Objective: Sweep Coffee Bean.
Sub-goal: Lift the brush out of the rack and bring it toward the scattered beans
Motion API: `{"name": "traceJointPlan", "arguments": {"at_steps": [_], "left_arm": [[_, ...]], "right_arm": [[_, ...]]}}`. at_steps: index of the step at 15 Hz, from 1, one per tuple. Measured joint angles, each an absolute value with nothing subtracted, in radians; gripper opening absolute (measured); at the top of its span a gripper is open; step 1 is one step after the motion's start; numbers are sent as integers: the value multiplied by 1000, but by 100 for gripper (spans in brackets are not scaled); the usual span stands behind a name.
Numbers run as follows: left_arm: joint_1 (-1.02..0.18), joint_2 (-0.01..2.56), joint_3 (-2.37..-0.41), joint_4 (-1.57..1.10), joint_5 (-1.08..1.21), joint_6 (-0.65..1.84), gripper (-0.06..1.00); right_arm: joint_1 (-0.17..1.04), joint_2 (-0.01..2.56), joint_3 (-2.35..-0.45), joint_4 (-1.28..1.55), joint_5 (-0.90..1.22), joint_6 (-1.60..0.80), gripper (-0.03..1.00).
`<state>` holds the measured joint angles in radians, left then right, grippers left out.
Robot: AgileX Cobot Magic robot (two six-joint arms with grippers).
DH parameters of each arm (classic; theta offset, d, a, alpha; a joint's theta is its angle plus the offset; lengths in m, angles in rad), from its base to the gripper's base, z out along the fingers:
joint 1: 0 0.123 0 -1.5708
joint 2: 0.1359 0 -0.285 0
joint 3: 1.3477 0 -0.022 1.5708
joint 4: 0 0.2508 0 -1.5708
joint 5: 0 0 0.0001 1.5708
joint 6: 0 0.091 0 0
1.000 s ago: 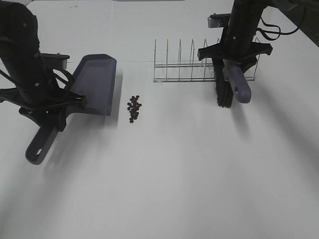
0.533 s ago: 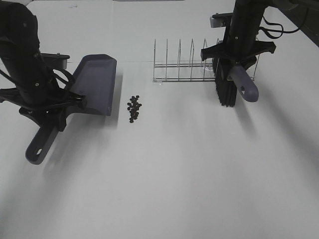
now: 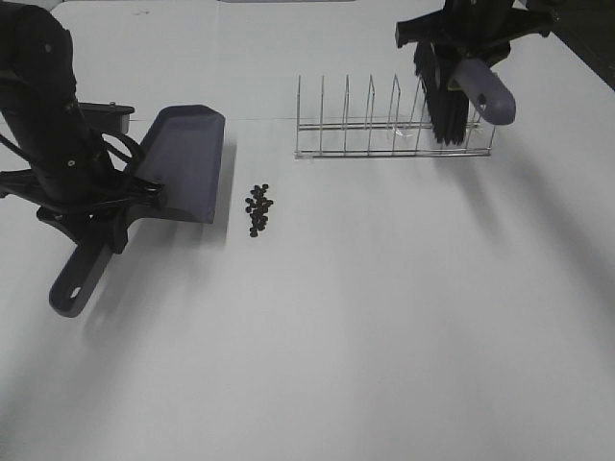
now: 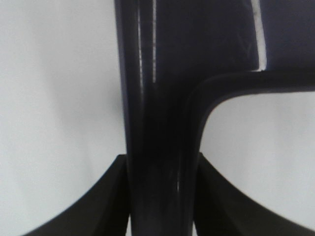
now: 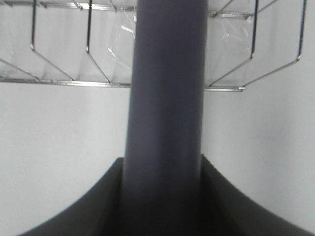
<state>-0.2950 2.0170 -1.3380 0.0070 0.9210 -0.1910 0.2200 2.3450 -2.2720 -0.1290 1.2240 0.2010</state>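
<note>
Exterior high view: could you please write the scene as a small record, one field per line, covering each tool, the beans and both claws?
dustpan: grey-purple, on the left of the table
left claw: shut on the dustpan handle
coffee beans: small dark cluster on the table, just right of the dustpan, not touching it
brush: bristles pointing down, overlapping the right end of the wire rack in this view
right claw: shut on the brush handle

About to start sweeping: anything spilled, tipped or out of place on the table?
Only the coffee beans: a tight cluster on the table, just off the open edge of the dustpan, none scattered wide. The wire rack stands upright; the brush hangs near its right end in the right gripper.
</note>
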Motion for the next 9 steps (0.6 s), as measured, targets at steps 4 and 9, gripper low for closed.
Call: {"name": "traceJointPlan", "arguments": {"at_steps": [4, 9], "left_arm": [[-295, 2017, -1338, 7, 921, -191, 35], [-295, 2017, -1338, 13, 960, -191, 35]], "right_arm": [[220, 2255, -2270, -104, 1228, 202, 32], [367, 2016, -1982, -107, 1236, 217, 32]]}}
